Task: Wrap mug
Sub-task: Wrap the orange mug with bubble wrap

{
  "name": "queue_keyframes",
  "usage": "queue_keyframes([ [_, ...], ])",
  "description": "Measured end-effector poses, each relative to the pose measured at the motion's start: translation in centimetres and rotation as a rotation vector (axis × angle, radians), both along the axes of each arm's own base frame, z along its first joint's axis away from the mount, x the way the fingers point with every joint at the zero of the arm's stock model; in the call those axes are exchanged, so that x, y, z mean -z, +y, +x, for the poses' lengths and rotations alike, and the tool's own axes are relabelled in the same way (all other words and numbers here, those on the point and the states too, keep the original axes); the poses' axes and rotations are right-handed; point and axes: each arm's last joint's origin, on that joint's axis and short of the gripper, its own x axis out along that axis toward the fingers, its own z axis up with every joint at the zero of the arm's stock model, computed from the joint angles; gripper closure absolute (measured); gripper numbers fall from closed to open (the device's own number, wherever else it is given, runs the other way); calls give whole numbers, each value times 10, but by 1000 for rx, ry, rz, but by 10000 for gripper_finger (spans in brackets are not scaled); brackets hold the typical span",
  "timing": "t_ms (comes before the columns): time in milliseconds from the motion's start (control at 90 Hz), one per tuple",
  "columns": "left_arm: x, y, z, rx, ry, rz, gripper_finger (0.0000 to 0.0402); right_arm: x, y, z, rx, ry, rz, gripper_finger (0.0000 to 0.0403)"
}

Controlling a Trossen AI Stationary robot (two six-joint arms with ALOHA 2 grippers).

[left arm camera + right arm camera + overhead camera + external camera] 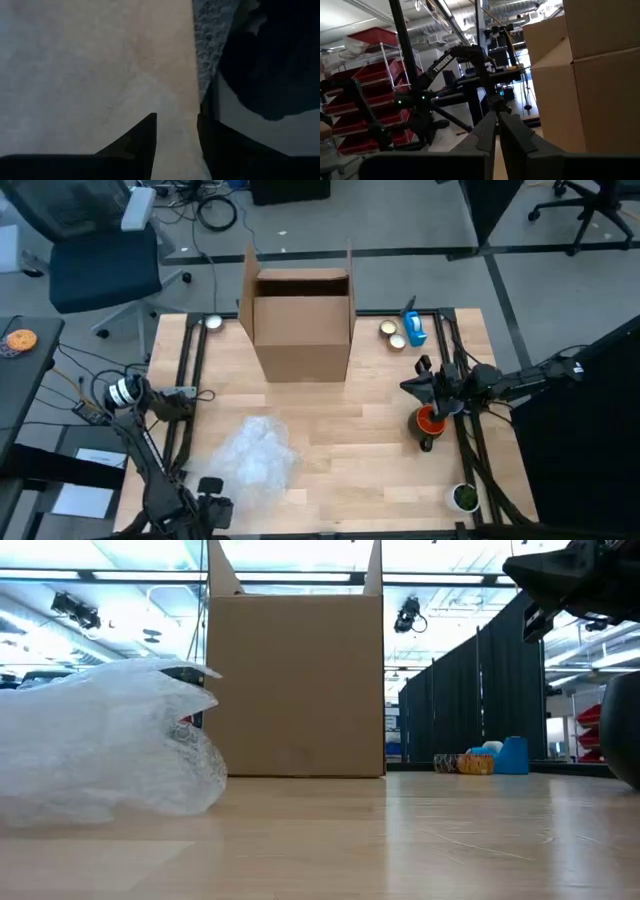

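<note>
Cardboard box [302,320], flaps up and open at the top, stands at the far middle of the wooden table [350,450] and is by far the biggest thing on it. Next in size is the crumpled sheet of bubble wrap [255,452], lying on the near left part of the table, well apart from the box. Smaller again is the mug [429,423], orange with a dark handle side, sitting near the right edge.

The right gripper [425,385] hovers just beyond the mug, on its far side and close above it; its fingers look pressed almost together in the right wrist view, with only a thin slit between them, and they hold nothing. The left gripper [207,505] waits at the near left corner, pointing down past the table edge, its fingers a little spread and empty.

So the mug lies just nearward of the right gripper and far across the table from the left one, and the wrap lies to the mug's left. The right arm is my pick for lifting it.
</note>
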Motion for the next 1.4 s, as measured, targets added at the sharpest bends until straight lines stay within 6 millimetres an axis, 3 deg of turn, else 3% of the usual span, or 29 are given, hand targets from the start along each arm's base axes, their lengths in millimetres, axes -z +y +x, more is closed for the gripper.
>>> queue_keyframes([
  [278,5,-2,-3,57,-10,35,275,0,0,0,0,0,0,402],
  [567,10,0,-27,98,-3,183,275,0,0,0,1,0,0,402],
  [1022,15,4,-18,112,-140,300,277,0,0,0,0,0,0,402],
  [1122,19,6,-15,90,-102,314,303,0,0,0,0,0,0,402],
  [1256,18,13,-8,22,-53,332,384,0,0,0,0,0,0,402],
  [1400,5,22,-2,3,-24,430,399,0,0,0,1,0,0,402],
])
